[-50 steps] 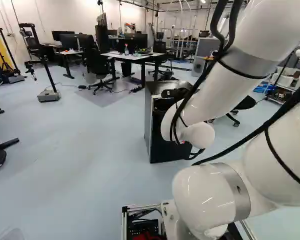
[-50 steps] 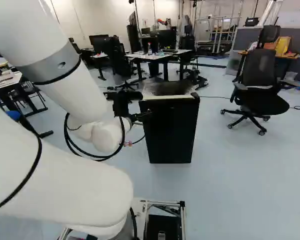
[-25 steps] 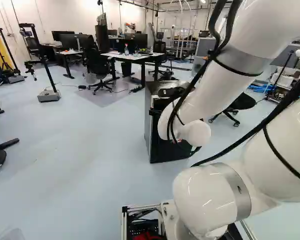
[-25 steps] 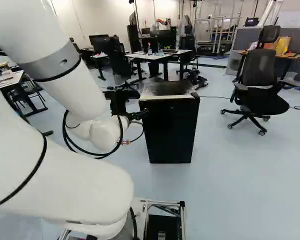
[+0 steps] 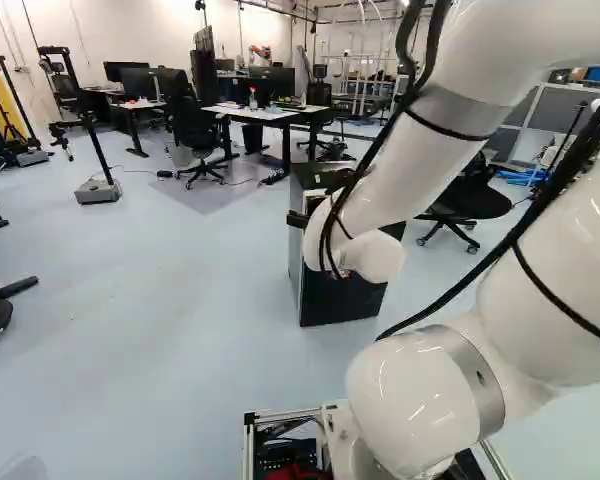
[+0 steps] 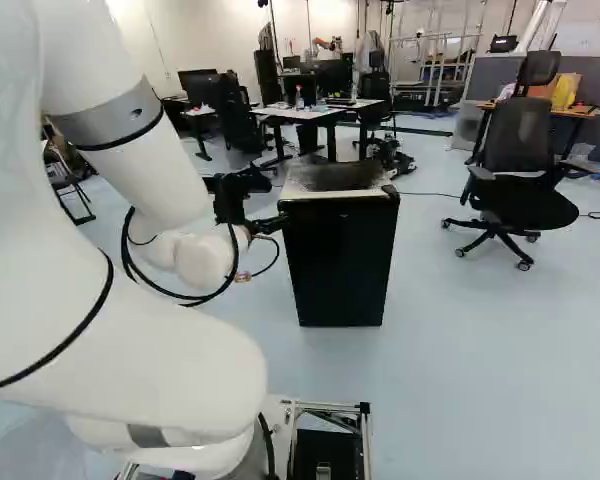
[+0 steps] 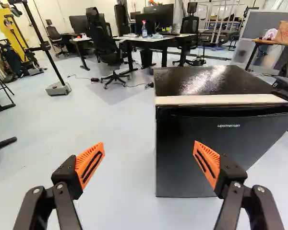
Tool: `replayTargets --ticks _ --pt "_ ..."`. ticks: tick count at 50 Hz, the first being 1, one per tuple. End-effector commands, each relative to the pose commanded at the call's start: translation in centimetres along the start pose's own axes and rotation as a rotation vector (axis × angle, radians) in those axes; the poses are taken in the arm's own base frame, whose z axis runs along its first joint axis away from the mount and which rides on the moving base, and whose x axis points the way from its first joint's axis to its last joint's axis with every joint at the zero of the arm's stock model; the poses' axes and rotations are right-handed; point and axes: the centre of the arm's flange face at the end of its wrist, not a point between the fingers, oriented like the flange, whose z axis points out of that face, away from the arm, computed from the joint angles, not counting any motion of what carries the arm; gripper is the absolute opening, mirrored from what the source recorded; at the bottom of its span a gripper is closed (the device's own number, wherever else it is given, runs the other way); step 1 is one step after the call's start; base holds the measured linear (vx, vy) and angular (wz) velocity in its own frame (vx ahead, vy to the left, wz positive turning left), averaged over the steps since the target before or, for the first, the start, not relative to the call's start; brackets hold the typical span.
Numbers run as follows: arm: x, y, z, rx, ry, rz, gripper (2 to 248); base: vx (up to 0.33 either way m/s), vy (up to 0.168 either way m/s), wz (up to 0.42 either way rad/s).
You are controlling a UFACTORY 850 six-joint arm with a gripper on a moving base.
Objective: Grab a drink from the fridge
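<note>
Fridge ahead and to the pincer's right, its left door edge facing the gap

The fridge stands upright on the floor, ahead of the pincer and mostly off to its right. The pincer is wide apart and grips nothing: the left pad has floor beyond it, while the right pad overlaps the dark door. Seen from the wrist, the door's left edge runs upright through the gap between them. In the right base view the pincer sits beside the upper part of that same edge, just under the pale strip along the top. Whether a fingertip touches the fridge cannot be told.

The one arm reaches in from the left, so that left edge is the side nearer to it. A dark bracket at the strip's right end looks like a hinge, which would make the left edge the one that swings out. The door looks shut and no drink shows; it is presumably inside. The step in hand seems to be opening the door. That likely calls for a small shift right and forward to catch the edge; too far left, and the pads would pass it.
</note>
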Motion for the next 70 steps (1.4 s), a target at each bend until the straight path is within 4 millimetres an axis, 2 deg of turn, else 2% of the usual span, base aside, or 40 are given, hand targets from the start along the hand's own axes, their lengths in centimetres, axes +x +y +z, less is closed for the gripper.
replayTargets --ticks 59,70 --pt "2.1 -5.5 3.6 -0.051 0.079 0.119 247 0.000 0.000 0.000" --pt "1.8 -6.5 4.5 -0.082 0.088 0.141 247 0.000 0.000 0.000"
